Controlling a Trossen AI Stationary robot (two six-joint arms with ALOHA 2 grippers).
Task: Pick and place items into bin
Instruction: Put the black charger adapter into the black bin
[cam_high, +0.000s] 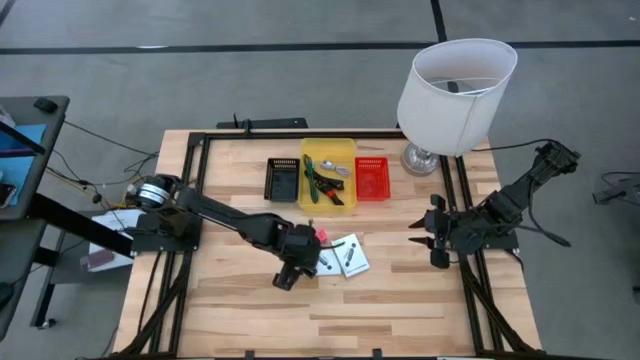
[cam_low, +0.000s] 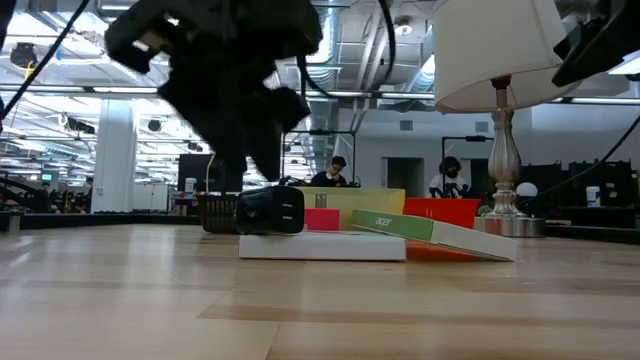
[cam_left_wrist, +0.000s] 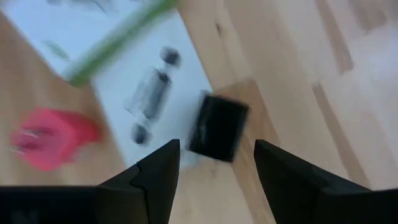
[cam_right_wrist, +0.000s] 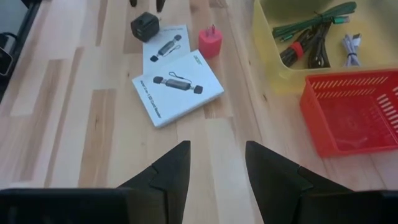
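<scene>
Black cube (cam_right_wrist: 145, 26) at table centre sits beneath the left claw (cam_left_wrist: 214, 163), fingers released; next, descend and clench.

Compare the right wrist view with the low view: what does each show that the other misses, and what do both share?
Only the right wrist view shows inside the yellow bin: green cable bundle, silver cable; also the right gripper, open. Only the low view shows the lamp and people in the room behind. Both show the two white boxes, the black cube, the pink-red cube and the red basket.
</scene>
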